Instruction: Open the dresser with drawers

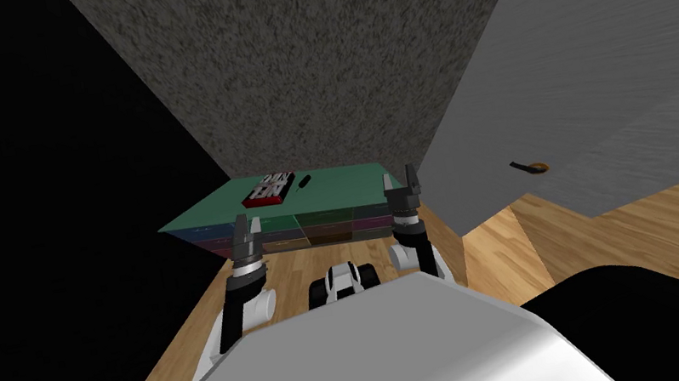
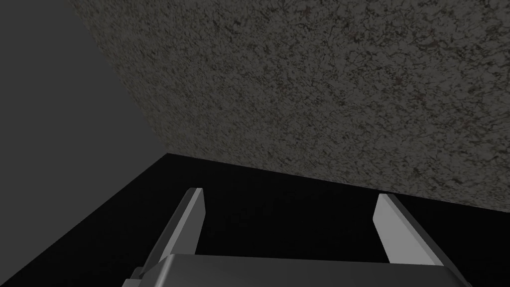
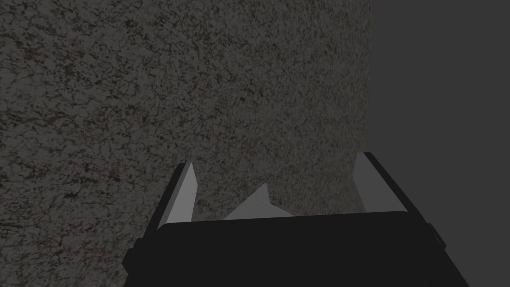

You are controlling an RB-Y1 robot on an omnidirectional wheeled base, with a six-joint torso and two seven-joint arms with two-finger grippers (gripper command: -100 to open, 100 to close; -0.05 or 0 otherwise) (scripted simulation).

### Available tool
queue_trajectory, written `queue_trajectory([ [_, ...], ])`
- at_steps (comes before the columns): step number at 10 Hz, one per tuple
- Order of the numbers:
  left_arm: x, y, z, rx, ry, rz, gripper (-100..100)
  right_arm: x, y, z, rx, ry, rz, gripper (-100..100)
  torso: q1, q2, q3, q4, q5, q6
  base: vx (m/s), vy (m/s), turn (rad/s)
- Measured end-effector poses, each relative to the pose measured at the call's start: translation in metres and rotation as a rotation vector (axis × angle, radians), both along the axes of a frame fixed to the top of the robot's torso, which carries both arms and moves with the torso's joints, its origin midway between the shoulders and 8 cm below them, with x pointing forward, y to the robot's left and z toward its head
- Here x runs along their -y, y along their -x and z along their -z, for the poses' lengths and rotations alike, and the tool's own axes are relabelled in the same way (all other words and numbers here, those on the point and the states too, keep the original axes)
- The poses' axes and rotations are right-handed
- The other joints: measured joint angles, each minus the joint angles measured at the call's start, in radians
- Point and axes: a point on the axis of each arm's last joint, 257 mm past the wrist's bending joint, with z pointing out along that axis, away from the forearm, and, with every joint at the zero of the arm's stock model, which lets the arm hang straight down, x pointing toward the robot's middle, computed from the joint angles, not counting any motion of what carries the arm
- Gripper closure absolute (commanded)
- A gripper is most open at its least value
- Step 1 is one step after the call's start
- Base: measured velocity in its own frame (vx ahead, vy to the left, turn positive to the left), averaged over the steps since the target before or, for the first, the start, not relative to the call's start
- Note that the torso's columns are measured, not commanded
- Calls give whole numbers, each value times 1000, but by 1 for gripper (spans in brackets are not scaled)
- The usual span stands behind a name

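Fingers (image 2: pixel 191 221) of the left gripper (image 1: pixel 245 225) stand apart and hold nothing. Fingers (image 3: pixel 183 195) of the right gripper (image 1: pixel 399 179) are likewise apart and empty. Both grippers are raised and aimed at the speckled wall (image 1: pixel 307 60) rather than at any drawer.

Just beyond the fingers, and spanning the gap between the two grippers, stands the dresser (image 1: pixel 329 190), low and green-topped. Its drawer fronts (image 1: pixel 285 236) sit lower than the fingertips. All drawers appear shut, so their contents are hidden; handles are too small to make out. On the dresser top, beyond the fingers, lie a red, black and white box (image 1: pixel 268 188) and, just beside it, a small dark object (image 1: pixel 300 181).

Assessment: the reach has not yet begun and no drawer is engaged. The next move calls for lowering one gripper to a drawer front, closing on its handle or edge, and pulling straight back.
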Motion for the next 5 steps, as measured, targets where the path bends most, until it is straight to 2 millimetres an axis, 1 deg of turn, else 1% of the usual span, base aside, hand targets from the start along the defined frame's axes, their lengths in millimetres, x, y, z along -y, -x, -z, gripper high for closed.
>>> queue_trajectory([
  [5, 1, -11, 36, -44, 4, 7, -100, 0, 0, 0, 0, 0, 0, 0, -1, -2, -1, 0, 0, 0, 53, -31, -9],
])
